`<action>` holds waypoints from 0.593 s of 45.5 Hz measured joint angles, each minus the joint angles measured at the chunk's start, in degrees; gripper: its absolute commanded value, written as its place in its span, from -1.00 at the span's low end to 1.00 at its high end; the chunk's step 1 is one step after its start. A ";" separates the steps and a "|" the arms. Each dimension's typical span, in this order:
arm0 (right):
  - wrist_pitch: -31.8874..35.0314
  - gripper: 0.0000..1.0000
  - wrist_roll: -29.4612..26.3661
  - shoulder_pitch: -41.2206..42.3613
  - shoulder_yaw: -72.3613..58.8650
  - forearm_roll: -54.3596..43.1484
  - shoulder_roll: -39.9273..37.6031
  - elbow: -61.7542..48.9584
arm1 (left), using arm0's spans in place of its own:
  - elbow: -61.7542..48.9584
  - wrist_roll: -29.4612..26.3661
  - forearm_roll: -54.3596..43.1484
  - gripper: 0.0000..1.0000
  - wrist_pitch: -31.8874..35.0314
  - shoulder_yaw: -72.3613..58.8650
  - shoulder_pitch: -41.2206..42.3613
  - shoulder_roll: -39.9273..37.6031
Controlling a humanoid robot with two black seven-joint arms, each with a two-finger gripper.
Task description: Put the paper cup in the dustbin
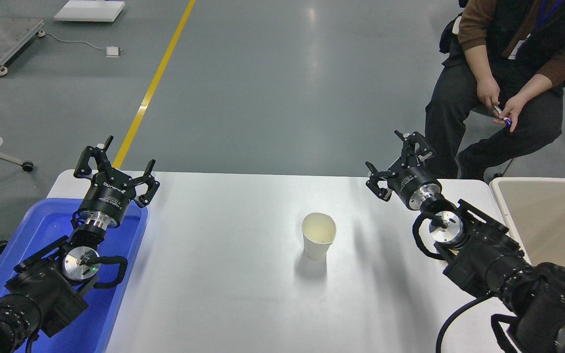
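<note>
Pale things on a white table, black arms either side

We see a plain cream-white paper cup [318, 236] with no print on the white table [223, 294], a beige dustbin [547, 215] at the right and a bright blue tub [52, 230] at the left — the left gripper [118, 164] and right gripper [394, 159] black, with silver wrist rings. The grey floor [287, 88] carries a yellow line [152, 86]; the seated person [508, 73] wears brown sleeves and dark trousers.
</note>
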 measured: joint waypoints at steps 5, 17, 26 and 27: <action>0.00 1.00 0.00 -0.04 -0.04 0.00 0.00 0.03 | 0.00 0.00 0.00 1.00 0.00 0.00 0.00 0.00; 0.22 1.00 0.00 -0.05 -0.48 -0.07 0.00 0.16 | 0.01 0.00 0.00 1.00 0.00 0.10 0.01 0.00; 0.49 1.00 0.00 -0.04 -0.79 -0.23 0.00 1.39 | 0.01 -0.06 0.00 1.00 0.00 0.15 0.01 0.01; 0.52 1.00 0.00 -0.02 -0.82 -0.35 0.00 1.72 | 0.01 -0.06 0.00 1.00 0.00 0.15 0.01 0.01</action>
